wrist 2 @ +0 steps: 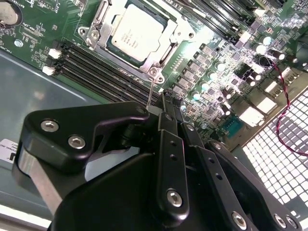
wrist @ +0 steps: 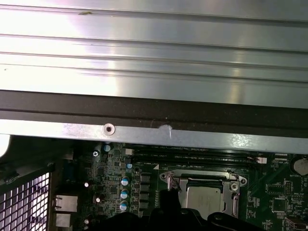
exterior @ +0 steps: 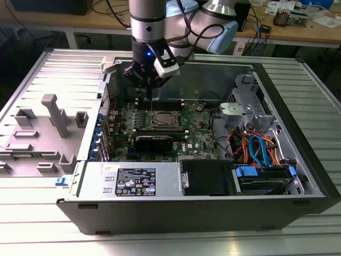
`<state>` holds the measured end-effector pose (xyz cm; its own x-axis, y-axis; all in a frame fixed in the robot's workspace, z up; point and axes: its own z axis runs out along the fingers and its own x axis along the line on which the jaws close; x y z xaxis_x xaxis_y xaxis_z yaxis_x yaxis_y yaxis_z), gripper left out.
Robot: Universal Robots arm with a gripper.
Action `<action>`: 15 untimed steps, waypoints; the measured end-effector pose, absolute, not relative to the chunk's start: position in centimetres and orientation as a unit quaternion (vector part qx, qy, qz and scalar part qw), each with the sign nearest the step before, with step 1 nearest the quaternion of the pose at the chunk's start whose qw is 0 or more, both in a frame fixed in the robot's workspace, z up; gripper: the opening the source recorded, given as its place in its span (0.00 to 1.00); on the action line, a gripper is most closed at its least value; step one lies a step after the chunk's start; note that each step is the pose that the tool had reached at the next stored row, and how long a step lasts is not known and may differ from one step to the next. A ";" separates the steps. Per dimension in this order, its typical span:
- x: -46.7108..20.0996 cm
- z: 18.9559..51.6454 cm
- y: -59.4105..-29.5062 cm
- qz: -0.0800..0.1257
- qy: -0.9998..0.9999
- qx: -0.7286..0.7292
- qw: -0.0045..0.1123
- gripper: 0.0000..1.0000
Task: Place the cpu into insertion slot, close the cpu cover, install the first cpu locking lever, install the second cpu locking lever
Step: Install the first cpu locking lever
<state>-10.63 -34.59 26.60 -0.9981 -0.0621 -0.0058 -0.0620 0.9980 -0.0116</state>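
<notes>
Gripper point(exterior: 151, 88) hangs inside the open case point(exterior: 298, 160), just above the board point(exterior: 200, 130) and behind the slot point(exterior: 163, 120) as the exterior view shows it. Its black fingers point(wrist 2: 169, 126) stand pressed together in the second wrist view, with nothing thick between them — only a thin wire-like lever point(wrist 2: 152, 91) rises from beside the slot corner up to the fingertips, and I cannot tell whether they pinch it or merely touch it.

Inside the slot lies the cpu point(wrist 2: 133, 32), flat, its dull silver top facing up. Over it sits the cover point(wrist 2: 174, 34), lying down on the slot, its window framing the chip. In the first wrist view the cpu point(wrist: 204, 199) and cover point(wrist: 206, 177) show again, partly hidden by the dark gripper body.

Long black memory slots point(wrist 2: 96, 65) run alongside the slot, near it — a row of small round capacitors point(wrist 2: 204, 86) stands on an adjacent side. A coin battery point(wrist 2: 8, 13) sits on the board, well apart from the slot.

On the exterior view's right, orange and blue cables point(exterior: 256, 146) bunch near a drive bay point(exterior: 261, 178). On that view's left, grey plastic fixtures point(exterior: 56, 114) stand on the ribbed metal table point(exterior: 32, 224) beside the case.
</notes>
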 end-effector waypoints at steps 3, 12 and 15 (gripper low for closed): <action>-10.5 26.6 -34.6 -0.006 0.999 -0.031 0.003 0.11; -10.0 26.6 -34.6 -0.006 0.999 -0.031 0.003 0.11; -9.9 26.6 -34.6 -0.006 0.999 -0.031 0.003 0.11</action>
